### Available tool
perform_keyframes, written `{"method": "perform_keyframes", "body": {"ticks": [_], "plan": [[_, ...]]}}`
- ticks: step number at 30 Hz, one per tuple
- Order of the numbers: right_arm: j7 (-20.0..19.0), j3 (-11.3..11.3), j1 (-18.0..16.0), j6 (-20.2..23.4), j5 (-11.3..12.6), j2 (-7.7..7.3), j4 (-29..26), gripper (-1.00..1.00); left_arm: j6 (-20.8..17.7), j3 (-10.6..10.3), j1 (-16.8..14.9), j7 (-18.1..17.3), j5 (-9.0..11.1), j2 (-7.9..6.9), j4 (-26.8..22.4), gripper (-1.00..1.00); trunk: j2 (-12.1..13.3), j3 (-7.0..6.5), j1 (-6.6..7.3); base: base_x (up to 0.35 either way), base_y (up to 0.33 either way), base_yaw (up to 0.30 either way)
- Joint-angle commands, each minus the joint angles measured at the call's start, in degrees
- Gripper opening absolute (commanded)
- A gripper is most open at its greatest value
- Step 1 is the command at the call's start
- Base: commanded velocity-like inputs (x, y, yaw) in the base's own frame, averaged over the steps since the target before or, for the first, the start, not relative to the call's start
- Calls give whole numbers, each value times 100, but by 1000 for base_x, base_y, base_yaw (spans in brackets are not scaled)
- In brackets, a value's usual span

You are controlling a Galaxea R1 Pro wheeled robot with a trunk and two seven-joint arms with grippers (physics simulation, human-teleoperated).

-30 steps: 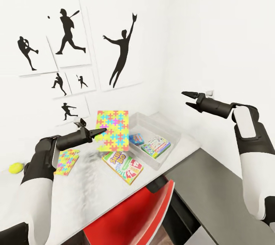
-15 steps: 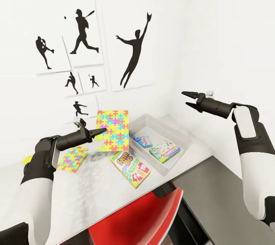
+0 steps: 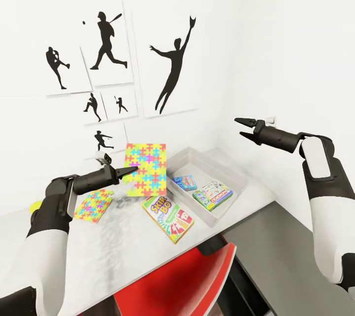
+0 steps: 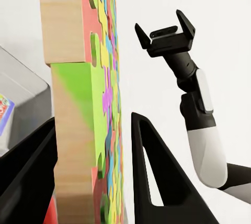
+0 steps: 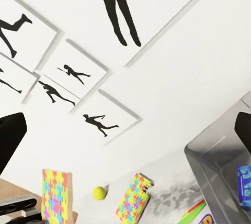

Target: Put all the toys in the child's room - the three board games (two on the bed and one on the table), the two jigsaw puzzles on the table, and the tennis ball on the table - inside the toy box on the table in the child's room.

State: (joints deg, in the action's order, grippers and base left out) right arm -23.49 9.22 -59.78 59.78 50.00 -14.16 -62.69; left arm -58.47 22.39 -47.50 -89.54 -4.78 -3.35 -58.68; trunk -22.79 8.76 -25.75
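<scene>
While the left tool point(image 3: 132, 171) pinches one thin square jigsaw puzzle with a multicolour interlocking pattern point(image 3: 145, 168) by its edge, the board hangs upright above the white-topped bench point(image 3: 123, 252), just beside the near-left wall of the shallow light-grey toy box point(image 3: 231, 170); carried on edge in this way, it can presumably be tipped over the flared wall and laid flat inside. Seen from the left wrist, the two dark fingers point(image 4: 157, 182) stand on either side of the board's wooden edge point(image 4: 83, 103), confirming the clamp. Raised well clear to the side, the right tool point(image 3: 245, 126) has its fingers spread and holds nothing, a posture that seems meant to keep the path to the tray free. Inside the toy box lie a small blue board game point(image 3: 185, 182) and a white-and-green board game point(image 3: 213, 194), side by side. Resting on the bench just in front of the tray is the green-yellow-red "Skip-Bo" box point(image 3: 167, 217); the second puzzle-patterned square point(image 3: 92, 204) lies flat further left, and the small yellow-green tennis ball point(image 5: 99, 192) sits beyond it near the wall. Judged from this layout, four toys are yet to be stowed.
</scene>
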Motion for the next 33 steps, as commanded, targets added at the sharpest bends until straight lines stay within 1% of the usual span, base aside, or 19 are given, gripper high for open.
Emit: {"method": "perform_keyframes", "body": {"ticks": [1,4,6,8,11,13,15,17,18,20,22,23,25,26,27,28,31,32,33], "plan": [[-59,10,-7,22,-58,1,2,100,-57,10,-8,-46,-55,0,2,-100,-13,12,-4,0,0,0],[-51,15,-11,22,-69,10,2,100,-67,36,-83,-46,-98,-20,60,-100,-13,12,-4,0,0,0],[-29,17,-30,22,-74,15,12,100,-83,53,-264,135,-105,-25,191,-100,-13,12,-4,0,0,0],[30,10,-52,22,-76,22,58,100,-90,69,-557,343,-104,-28,573,-100,-13,12,-4,0,0,0],[202,-9,-89,22,-69,26,193,100,-84,83,-1037,560,-86,-31,1314,-100,-13,12,-4,0,0,0],[339,-12,-145,22,-64,29,254,100,-75,106,-1269,740,-75,-13,1657,-100,-13,12,-4,0,0,0],[478,-9,-273,22,-62,33,377,100,-71,152,-1421,1015,-50,42,1822,-100,-13,12,-4,0,0,0],[611,-8,-469,22,-61,34,524,100,-61,225,-1506,1354,-20,230,1893,-100,-13,12,-4,0,0,0],[716,-8,-641,22,-61,34,638,100,-50,404,-1537,1660,18,437,1918,-100,-13,12,-4,0,0,0],[872,-8,-878,22,-60,33,769,100,-35,794,-1556,2096,55,716,1939,-100,-13,12,-4,0,0,0],[1054,-12,-1117,22,-60,42,860,100,-9,1262,-1562,2601,79,973,1965,-100,-13,12,-4,0,0,0],[1211,-18,-1277,22,-63,85,896,100,44,1576,-1566,2987,94,1124,2037,-100,-13,12,-4,0,0,0],[1434,-61,-1446,22,-67,174,922,100,402,1840,-1568,3455,131,1271,2270,-100,-13,12,-4,0,0,0],[1487,-84,-1478,22,-67,192,924,100,534,1879,-1568,3563,153,1294,2356,-100,-13,12,-4,0,0,0],[1577,-158,-1535,22,-68,218,928,100,825,1937,-1568,3779,258,1327,2586,-100,-13,12,-4,0,0,0],[1638,-239,-1582,22,-68,235,930,100,1067,1975,-1569,3967,432,1335,2805,-100,-13,12,-4,0,0,0],[1722,-443,-1675,22,-69,254,936,100,1584,2012,-1569,4553,1144,1335,3232,-100,-13,12,-4,0,0,0],[1736,-479,-1691,22,-69,255,939,100,1768,2013,-1569,4793,1310,1335,3324,-100,-13,12,-4,0,0,0],[1744,-502,-1702,22,-69,252,940,100,1990,2014,-1569,5079,1424,1335,3457,-100,-13,12,-4,0,0,0]]}}
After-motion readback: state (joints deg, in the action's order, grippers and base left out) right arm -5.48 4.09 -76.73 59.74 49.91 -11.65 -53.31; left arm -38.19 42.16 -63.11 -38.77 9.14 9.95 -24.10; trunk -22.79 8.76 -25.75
